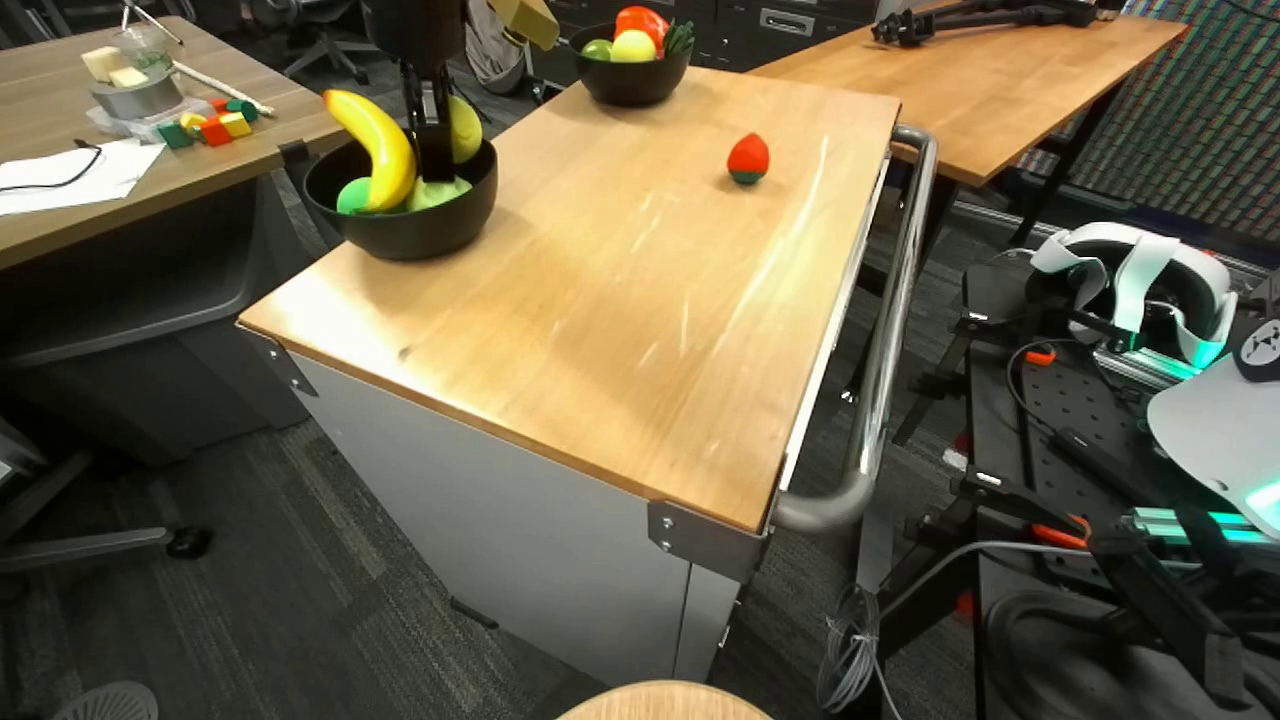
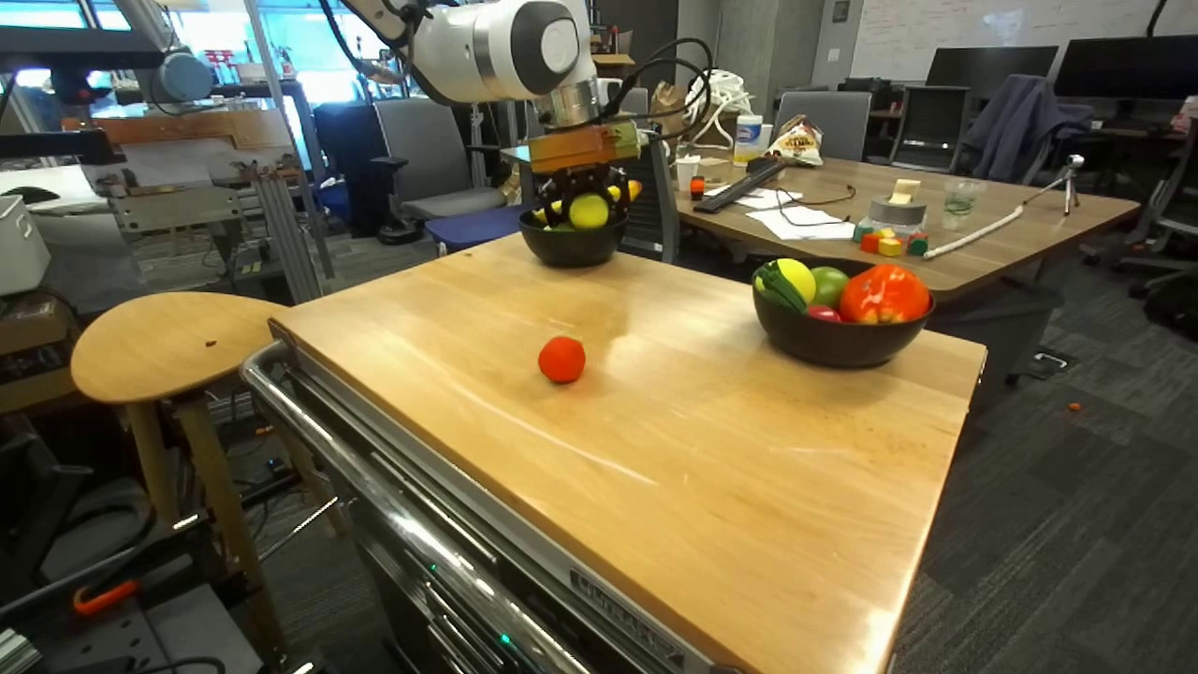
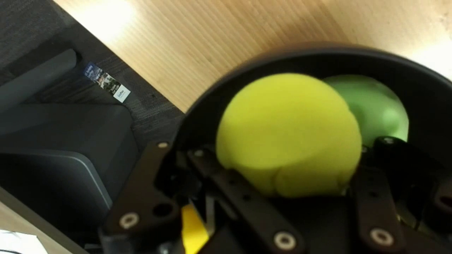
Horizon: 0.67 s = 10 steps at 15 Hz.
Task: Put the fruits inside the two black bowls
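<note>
My gripper (image 1: 433, 160) is low over a black bowl (image 1: 415, 240), also in an exterior view (image 2: 573, 251) and the wrist view (image 3: 335, 58). Its fingers appear shut on a yellow-green fruit (image 3: 289, 127), also in an exterior view (image 2: 590, 212); the fingertips are hidden. A banana (image 1: 375, 145) leans over the bowl's rim. Green fruits (image 3: 374, 106) lie in the bowl. The other black bowl (image 1: 635, 82), also in an exterior view (image 2: 842, 344), holds a red pepper (image 2: 884, 295), a yellow fruit, a green fruit and others. A red strawberry (image 1: 748, 158) sits on the tabletop.
The wooden cart top (image 1: 600, 280) has a metal handle rail (image 1: 890, 330) along one side. A desk with blocks, tape and papers (image 2: 796, 220) stands beside the cart. A round stool (image 2: 178, 342) stands near the cart.
</note>
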Each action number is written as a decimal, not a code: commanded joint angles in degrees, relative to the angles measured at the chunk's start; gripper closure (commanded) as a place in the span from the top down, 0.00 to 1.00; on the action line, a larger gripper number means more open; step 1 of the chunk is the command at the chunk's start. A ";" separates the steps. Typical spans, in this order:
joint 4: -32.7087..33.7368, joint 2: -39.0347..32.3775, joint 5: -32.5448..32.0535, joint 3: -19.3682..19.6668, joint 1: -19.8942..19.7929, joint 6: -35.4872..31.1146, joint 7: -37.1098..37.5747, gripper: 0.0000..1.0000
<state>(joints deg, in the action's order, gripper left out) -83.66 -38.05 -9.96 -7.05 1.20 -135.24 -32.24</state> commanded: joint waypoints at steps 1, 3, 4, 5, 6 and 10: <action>2.57 -2.52 -1.83 2.23 0.29 3.85 0.85 0.03; 1.81 -2.02 -1.98 2.81 -0.01 4.19 0.62 0.02; 1.51 -1.79 -2.03 3.07 -0.04 4.44 0.69 0.02; 0.94 -1.44 -2.03 3.19 -0.18 4.28 0.54 0.02; 0.39 -1.13 -2.04 3.26 -0.28 4.04 0.37 0.02; -1.71 0.03 -2.14 3.07 -0.43 2.90 -0.18 0.31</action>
<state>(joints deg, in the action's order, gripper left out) -82.81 -38.10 -10.09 -4.41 0.92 -131.66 -32.22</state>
